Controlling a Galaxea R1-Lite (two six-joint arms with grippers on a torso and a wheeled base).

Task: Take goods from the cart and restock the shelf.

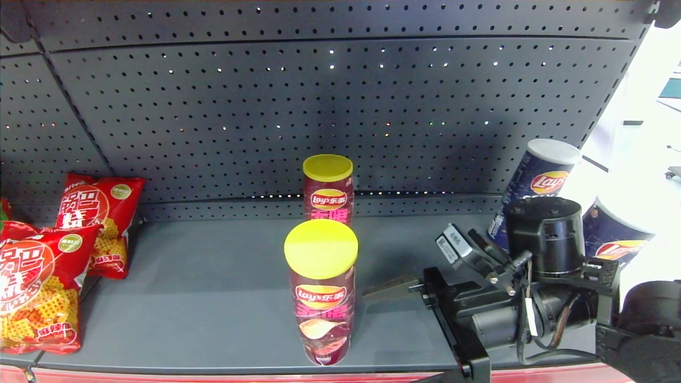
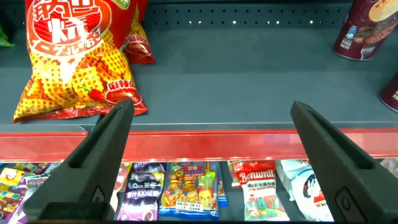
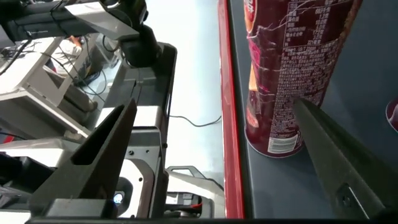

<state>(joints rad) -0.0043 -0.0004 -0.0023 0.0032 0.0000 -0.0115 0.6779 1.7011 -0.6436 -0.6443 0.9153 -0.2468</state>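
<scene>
My right pincer stands spread, gripping nothing, one finger just beside the front yellow-lidded chip canister, which stands upright on the shelf near its front lip. Advised: back straight away from the canister, no sideways sweep, lest it topple. Whether that finger touches the canister wall cannot be determined.

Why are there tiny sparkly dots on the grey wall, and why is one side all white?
Head view: light shines through the pegboard holes as bright dots; the room past its right end is washed out white. Right wrist view: the floor beside the red shelf edge glares white.
</scene>
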